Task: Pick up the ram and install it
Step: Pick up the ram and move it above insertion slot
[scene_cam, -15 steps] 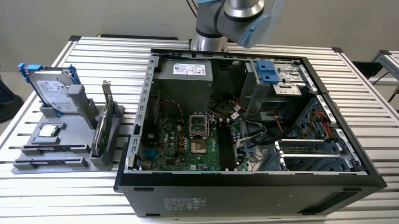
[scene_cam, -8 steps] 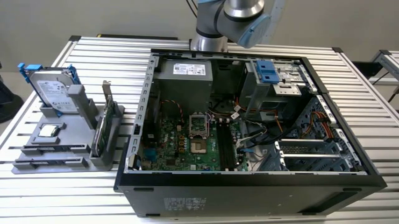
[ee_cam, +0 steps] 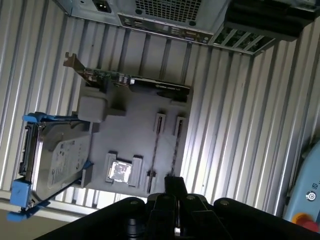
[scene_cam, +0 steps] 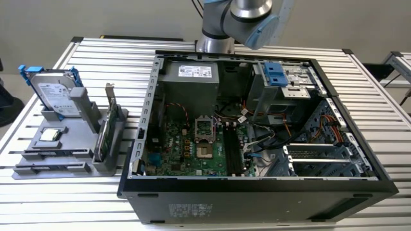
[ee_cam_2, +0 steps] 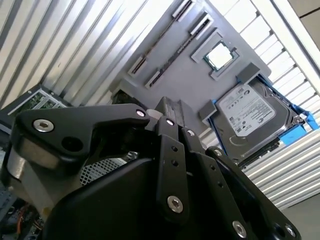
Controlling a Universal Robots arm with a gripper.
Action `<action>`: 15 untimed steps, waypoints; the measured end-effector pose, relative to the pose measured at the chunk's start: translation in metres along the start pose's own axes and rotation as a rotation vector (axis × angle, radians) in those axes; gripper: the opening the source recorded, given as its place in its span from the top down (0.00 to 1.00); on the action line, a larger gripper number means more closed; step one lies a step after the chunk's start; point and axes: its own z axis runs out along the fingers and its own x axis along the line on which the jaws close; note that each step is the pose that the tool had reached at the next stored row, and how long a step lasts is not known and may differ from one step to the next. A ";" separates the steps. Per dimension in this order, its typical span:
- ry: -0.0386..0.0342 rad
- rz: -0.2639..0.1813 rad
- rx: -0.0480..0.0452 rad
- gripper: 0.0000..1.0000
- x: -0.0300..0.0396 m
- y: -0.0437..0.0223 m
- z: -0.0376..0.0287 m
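Observation:
The ram (ee_cam: 156, 150) stands on edge as a thin dark strip between the end posts of a grey parts fixture (ee_cam: 130, 135), with a second like strip (ee_cam: 176, 150) beside it. Both strips run across the fixture in the second wrist view, the ram (ee_cam_2: 174, 50) among them, and lie at the fixture's front in the exterior view (scene_cam: 55, 153). My gripper (ee_cam_2: 168, 111) hangs high above the fixture, well apart from the ram, its fingers (ee_cam: 173, 184) pressed together on nothing. The black memory slots (scene_cam: 232, 151) sit on the motherboard inside the open computer case (scene_cam: 147, 144).
On the fixture also stand a silver hard drive in a blue frame (scene_cam: 55, 94), a processor chip (scene_cam: 51, 135) and a green card with a metal bracket (scene_cam: 110, 126). The arm (scene_cam: 247, 19) rises behind the case. Cables and drive cages fill the case's right side.

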 end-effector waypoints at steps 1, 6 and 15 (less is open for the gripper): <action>-0.0007 0.012 0.0002 1.00 0.0000 0.0000 0.0000; -0.0035 0.071 0.0010 1.00 0.0000 -0.0002 -0.0001; -0.0087 0.178 0.0023 1.00 0.0001 -0.0005 -0.0001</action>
